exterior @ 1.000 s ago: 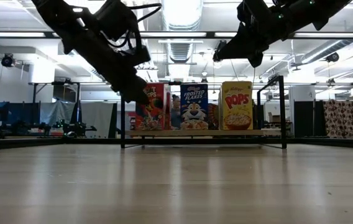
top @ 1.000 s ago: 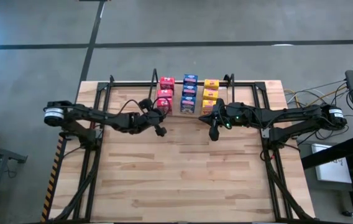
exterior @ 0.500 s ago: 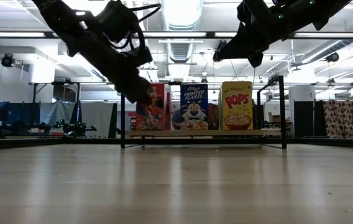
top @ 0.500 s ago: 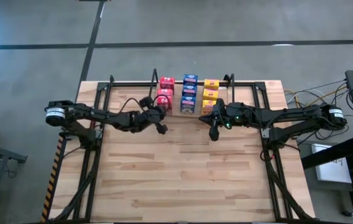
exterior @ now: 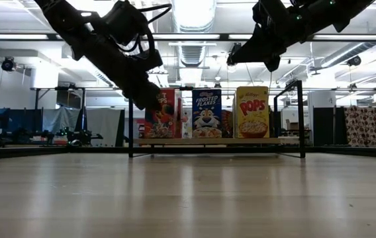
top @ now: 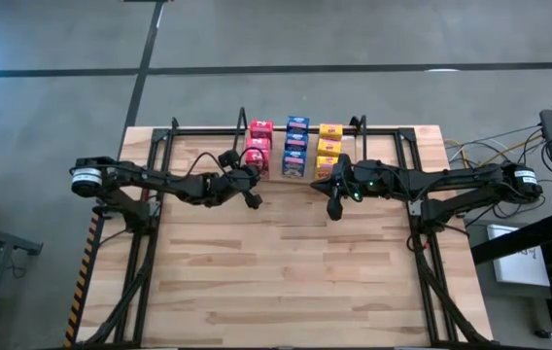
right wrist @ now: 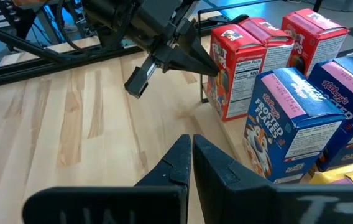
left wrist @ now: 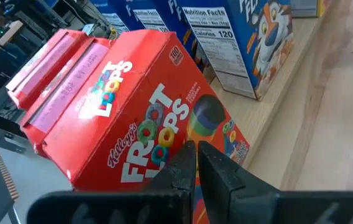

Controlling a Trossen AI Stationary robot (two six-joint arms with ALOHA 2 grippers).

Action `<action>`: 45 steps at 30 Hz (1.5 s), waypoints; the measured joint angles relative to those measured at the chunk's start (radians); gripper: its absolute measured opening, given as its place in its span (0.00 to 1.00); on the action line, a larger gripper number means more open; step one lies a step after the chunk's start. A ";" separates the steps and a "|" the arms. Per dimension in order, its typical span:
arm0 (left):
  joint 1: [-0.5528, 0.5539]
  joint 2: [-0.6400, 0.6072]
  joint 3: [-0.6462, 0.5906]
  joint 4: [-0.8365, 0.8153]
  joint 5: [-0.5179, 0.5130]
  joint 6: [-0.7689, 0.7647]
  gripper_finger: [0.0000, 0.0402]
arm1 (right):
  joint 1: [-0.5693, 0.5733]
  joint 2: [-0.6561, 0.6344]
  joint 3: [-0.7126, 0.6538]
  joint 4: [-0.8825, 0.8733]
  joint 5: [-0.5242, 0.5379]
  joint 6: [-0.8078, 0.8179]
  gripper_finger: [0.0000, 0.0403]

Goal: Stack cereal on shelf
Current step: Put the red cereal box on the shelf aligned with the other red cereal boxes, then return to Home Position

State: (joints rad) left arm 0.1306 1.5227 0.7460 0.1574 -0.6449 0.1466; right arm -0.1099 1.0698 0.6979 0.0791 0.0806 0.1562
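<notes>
Three rows of cereal boxes stand on the shelf (exterior: 267, 141) at the table's far edge: red (top: 258, 146), blue (top: 296, 146) and yellow (top: 328, 144). My left gripper (top: 253, 175) is shut, and its tips are at the front of the nearest red Froot Loops box (left wrist: 133, 118). That box looks a little askew in the left wrist view. My right gripper (top: 320, 181) is shut. It hangs high above the table (exterior: 232, 57), in front of the blue and yellow rows, and touches nothing. My left gripper presses its shut fingertips (left wrist: 192, 158) against the printed front face (left wrist: 164, 134) of the nearest red box. It comes slanting down from the table's left side. The box stands with its bottom on the shelf board, against the red boxes behind it.
The shelf's black frame has upright end posts (exterior: 301, 116) on either side of the rows. The bare wooden tabletop (top: 286, 272) stretches toward the near edge. Beyond the table there is a workshop room with racks and curtains.
My left gripper, still shut, has edged slightly toward the far edge and the shelf. The nearest red box has slid a little back toward the other red boxes.
</notes>
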 joint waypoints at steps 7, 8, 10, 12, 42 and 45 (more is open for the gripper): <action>-0.010 0.000 0.000 -0.023 0.000 -0.003 0.00 | 0.000 0.000 0.000 0.000 0.000 0.000 0.02; -0.013 -0.001 0.000 -0.025 0.000 -0.003 0.00 | 0.000 0.000 0.000 0.000 0.000 0.000 0.02; -0.017 -0.004 0.000 -0.026 0.000 -0.003 0.00 | 0.000 0.000 0.000 0.000 0.000 0.000 0.02; -0.024 -0.013 0.000 -0.026 0.000 -0.003 0.00 | 0.000 0.000 0.000 0.000 0.000 0.000 0.02; -0.175 -0.397 0.000 -0.050 0.010 0.211 0.00 | -0.084 0.095 0.402 -0.548 0.001 0.065 0.02; -0.175 -0.413 -0.005 -0.061 0.010 0.211 0.00 | -0.083 0.123 0.453 -0.620 0.000 0.069 0.02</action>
State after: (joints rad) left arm -0.0444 1.1097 0.7415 0.0965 -0.6345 0.3577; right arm -0.1925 1.1930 1.1513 -0.5405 0.0803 0.2256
